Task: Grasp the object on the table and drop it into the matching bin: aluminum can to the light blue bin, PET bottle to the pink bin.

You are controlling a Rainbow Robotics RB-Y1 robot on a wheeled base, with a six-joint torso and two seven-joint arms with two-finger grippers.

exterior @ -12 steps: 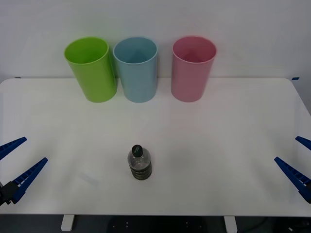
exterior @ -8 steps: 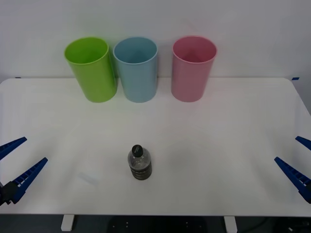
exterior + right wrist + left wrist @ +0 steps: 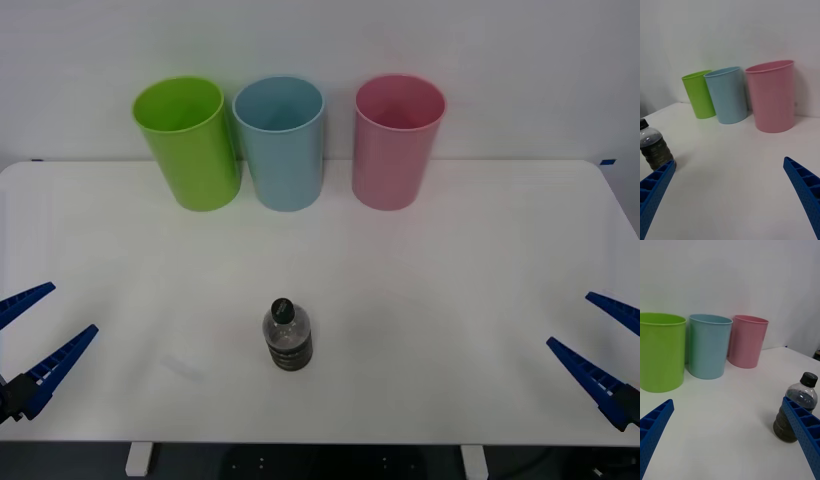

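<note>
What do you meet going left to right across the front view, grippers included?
left gripper → lime green bin → light blue bin and, nearer the robot at about the same place across, PET bottle → pink bin → right gripper.

The front view looks down and forward from above onto the table (image 3: 450, 300), with the three bins along its far edge. Each wrist view sits low near the tabletop, looking across it toward those bins; all three views share the PET bottle (image 3: 287, 335).
</note>
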